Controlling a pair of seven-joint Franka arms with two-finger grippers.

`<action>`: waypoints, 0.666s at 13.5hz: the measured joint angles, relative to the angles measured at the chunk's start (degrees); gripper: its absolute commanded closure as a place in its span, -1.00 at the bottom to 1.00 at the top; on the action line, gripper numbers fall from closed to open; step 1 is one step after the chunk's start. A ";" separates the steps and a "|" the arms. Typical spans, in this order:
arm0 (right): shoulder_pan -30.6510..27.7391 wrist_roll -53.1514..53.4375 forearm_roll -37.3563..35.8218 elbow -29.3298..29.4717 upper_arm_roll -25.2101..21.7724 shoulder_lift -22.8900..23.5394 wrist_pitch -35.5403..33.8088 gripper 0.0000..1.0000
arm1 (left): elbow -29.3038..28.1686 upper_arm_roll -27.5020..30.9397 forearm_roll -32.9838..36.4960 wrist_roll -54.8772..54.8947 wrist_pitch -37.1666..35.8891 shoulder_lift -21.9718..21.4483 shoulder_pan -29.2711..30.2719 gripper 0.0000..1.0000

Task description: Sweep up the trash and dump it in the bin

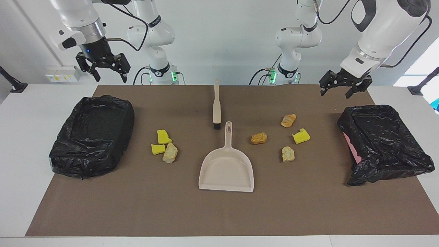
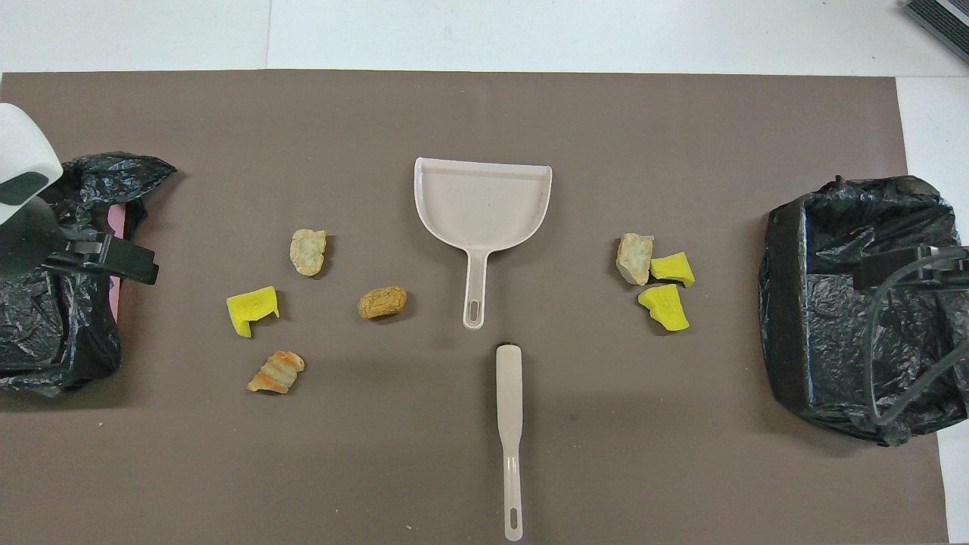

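Note:
Trash lies in two groups on the brown mat. Toward the right arm's end lie two yellow sponge pieces point(image 1: 164, 136) point(image 1: 157, 149) touching a tan lump point(image 1: 170, 153). Toward the left arm's end lie an orange-striped lump point(image 1: 288, 120), a brown lump point(image 1: 259, 138), a yellow sponge piece point(image 1: 301, 136) and a tan lump point(image 1: 288, 154). A black-bagged bin point(image 1: 92, 137) stands at the right arm's end, with another bin point(image 1: 384, 144) at the left arm's end. My right gripper point(image 1: 109, 73) hangs open over the first bin. Over the other bin my left gripper point(image 1: 336, 92) hangs open. Both grippers hold nothing.
A beige dustpan point(image 1: 226, 168) lies mid-mat with its handle pointing toward the robots. A beige brush point(image 1: 216, 106) lies nearer to the robots than the dustpan, its bristles by the dustpan's handle tip. White table point(image 1: 20, 137) surrounds the mat.

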 measured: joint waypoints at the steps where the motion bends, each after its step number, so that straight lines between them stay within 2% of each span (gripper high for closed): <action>1: 0.00 0.00 0.00 0.00 0.00 0.00 0.00 -1.00 | 0.00 -0.01 0.00 0.00 0.00 0.00 0.00 -1.00; 9: 0.04 -0.80 0.00 0.00 0.03 0.00 -0.02 -1.00 | 0.00 -0.14 0.00 0.00 -0.04 0.00 -0.05 -1.00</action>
